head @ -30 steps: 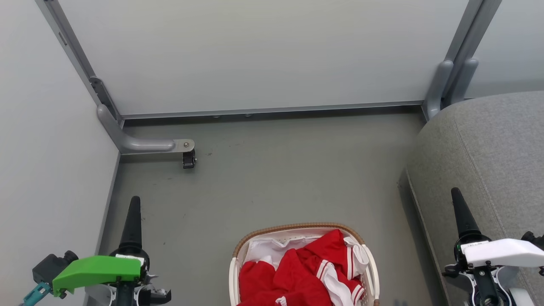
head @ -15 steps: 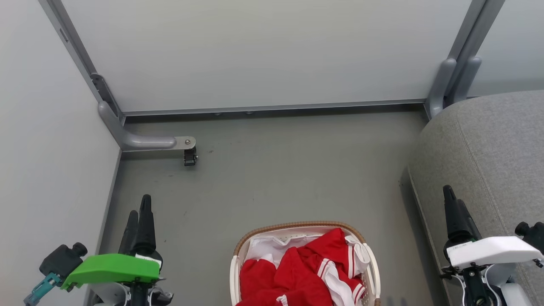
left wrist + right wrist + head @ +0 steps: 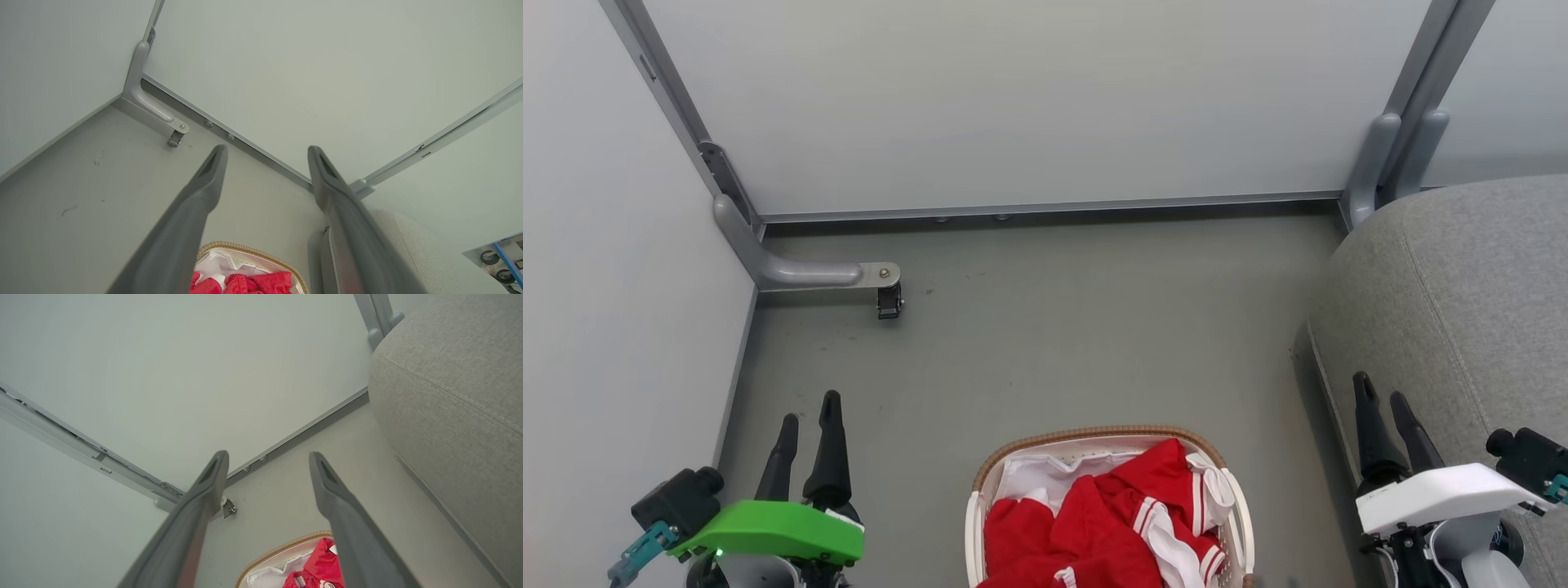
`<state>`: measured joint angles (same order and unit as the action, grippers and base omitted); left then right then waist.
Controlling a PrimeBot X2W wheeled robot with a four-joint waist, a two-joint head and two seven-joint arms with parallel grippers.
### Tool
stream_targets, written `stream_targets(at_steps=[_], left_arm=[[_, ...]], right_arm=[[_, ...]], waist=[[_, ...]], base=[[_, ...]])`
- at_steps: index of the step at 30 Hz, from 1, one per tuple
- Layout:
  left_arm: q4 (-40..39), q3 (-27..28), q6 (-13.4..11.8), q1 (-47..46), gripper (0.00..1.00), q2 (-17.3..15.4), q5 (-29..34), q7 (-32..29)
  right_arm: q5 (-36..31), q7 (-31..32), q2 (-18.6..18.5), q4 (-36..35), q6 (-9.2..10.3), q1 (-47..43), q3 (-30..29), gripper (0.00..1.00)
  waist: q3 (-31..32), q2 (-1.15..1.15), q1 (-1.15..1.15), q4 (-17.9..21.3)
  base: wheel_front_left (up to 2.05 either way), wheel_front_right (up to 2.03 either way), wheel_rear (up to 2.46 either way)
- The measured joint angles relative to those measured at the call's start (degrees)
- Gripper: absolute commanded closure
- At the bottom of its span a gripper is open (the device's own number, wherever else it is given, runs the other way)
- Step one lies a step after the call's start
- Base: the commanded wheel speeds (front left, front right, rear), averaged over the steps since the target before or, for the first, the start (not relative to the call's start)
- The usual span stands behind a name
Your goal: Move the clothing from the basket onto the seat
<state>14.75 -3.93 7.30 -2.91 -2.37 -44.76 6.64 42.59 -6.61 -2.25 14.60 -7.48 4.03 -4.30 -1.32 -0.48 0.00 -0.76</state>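
The red clothing (image 3: pixel 1111 523) with white stripes is heaped in the white basket (image 3: pixel 974 523) with a brown woven rim, at the bottom middle of the head view, over a white liner sheet (image 3: pixel 1033 474). The grey seat (image 3: pixel 1470 302) fills the right side. My left gripper (image 3: pixel 809 412) stands open at the lower left, off to the basket's left, with nothing between its fingers. My right gripper (image 3: pixel 1383 392) is open at the lower right, in front of the seat's edge. The left wrist view holds the clothing (image 3: pixel 245 282) and basket rim (image 3: pixel 229 246); the right wrist view holds the clothing (image 3: pixel 322 555) and seat (image 3: pixel 453 388).
Pale partition walls close the floor in at the back and left. A grey metal foot with a small caster (image 3: pixel 887 300) juts out from the left corner. Grey posts (image 3: pixel 1388 147) stand at the back right beside the seat. Bare grey floor (image 3: pixel 1054 327) lies beyond the basket.
Both grippers have turned so that their two fingers now show apart. The left one has shifted right and lower, the right one left and lower. The basket and clothing have not moved.
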Motion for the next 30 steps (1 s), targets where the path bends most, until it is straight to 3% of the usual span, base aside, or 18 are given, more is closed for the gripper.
stream_targets(at_steps=[17, 30], left_arm=[[1.7, -1.0, -0.8, 1.1, 0.00, -0.1, 12.7, 2.8], [2.7, -2.0, -1.1, 1.2, 0.00, -0.1, 18.2, 4.5]], right_arm=[[-12.2, -2.7, -0.1, 1.2, 0.00, -0.3, 1.1, 0.00], [-19.2, -4.5, -0.3, 1.4, 0.00, -0.7, 2.2, 0.00]], waist=[[0.1, 0.00, 0.00, -0.3], [-0.1, 0.00, 0.00, -0.5]], base=[[0.00, 0.00, 0.00], [0.00, 0.00, 0.00]])
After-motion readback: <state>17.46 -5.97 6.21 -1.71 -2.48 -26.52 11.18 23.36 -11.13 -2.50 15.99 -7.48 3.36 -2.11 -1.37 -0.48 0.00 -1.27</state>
